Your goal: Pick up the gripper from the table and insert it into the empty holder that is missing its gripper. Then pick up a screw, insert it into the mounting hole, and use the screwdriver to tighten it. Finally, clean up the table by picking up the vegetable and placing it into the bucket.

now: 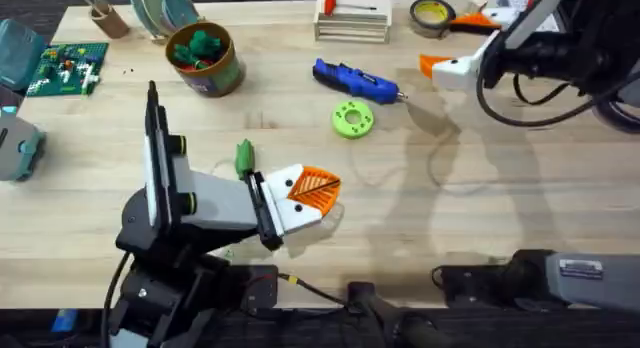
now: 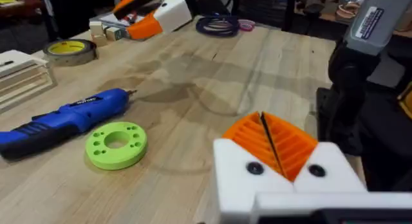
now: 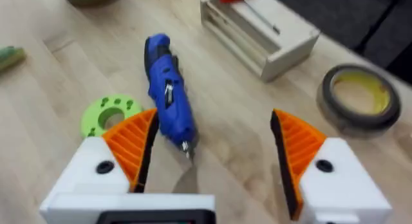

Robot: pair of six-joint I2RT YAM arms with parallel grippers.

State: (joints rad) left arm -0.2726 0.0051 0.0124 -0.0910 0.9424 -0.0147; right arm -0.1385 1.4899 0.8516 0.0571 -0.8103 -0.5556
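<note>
The blue screwdriver (image 1: 355,80) lies on the table, tip toward the right; it also appears in the left wrist view (image 2: 64,118). My right gripper (image 1: 455,43) hovers open just beyond that tip, and the screwdriver (image 3: 168,102) lies ahead between its orange pads (image 3: 132,147). My left gripper (image 1: 312,191) is shut, pads pressed together (image 2: 270,143), low over the table's near middle. The small green vegetable (image 1: 244,158) lies just left of it. The brown bucket (image 1: 205,58) stands far left and holds dark green toys. The loose gripper, the holder and the screw are out of view.
A lime-green disc (image 1: 352,119) lies near the screwdriver. A pale slatted crate (image 1: 352,18) with a red-handled tool sits at the back. A tape roll (image 1: 432,13) lies beside the right gripper. A green board (image 1: 68,68) sits far left.
</note>
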